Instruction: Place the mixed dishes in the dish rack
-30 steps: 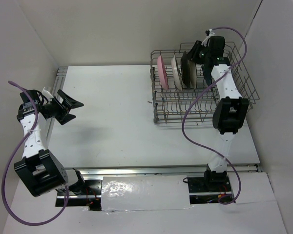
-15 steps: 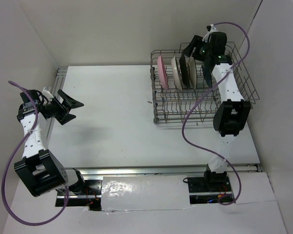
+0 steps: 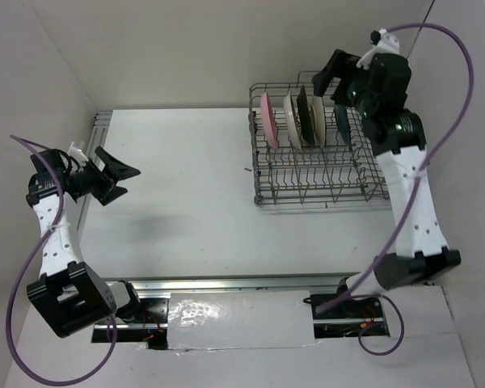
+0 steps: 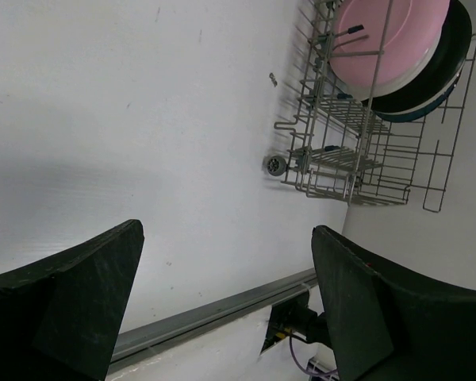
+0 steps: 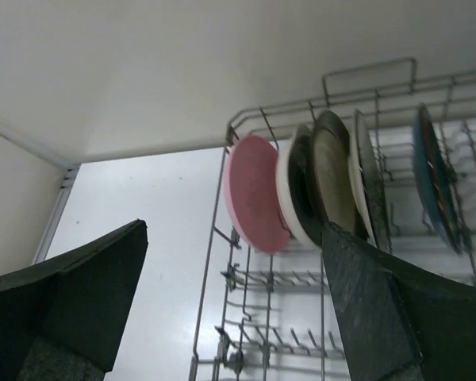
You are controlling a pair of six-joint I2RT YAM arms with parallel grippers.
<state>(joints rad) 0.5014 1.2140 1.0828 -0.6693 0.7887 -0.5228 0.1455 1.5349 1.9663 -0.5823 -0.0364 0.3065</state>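
Observation:
The dish rack [image 3: 319, 200] stands at the back right of the table. Several plates stand upright in its rear row: pink [image 3: 268, 120], cream [image 3: 291, 121], dark [image 3: 305, 115] and teal [image 3: 342, 121]. My right gripper [image 3: 333, 74] hovers open above the rack's back edge, touching nothing. In the right wrist view, the pink plate [image 5: 254, 194], a cream plate [image 5: 289, 202] and a brown-centred plate show between its spread fingers [image 5: 232, 228], and the teal plate to the right, beyond the right finger. My left gripper [image 3: 117, 176] is open and empty at the far left, with its jaws [image 4: 226, 230] wide apart.
A small dark speck [image 3: 248, 170] lies on the table left of the rack. A metal rail [image 3: 259, 283] runs along the near table edge. White walls close in at the left, back and right. The rack [image 4: 357, 159] appears far off in the left wrist view.
My right gripper opened and rose up and back from the plates in the rack, and its arm swung out to the right. The left arm barely moved.

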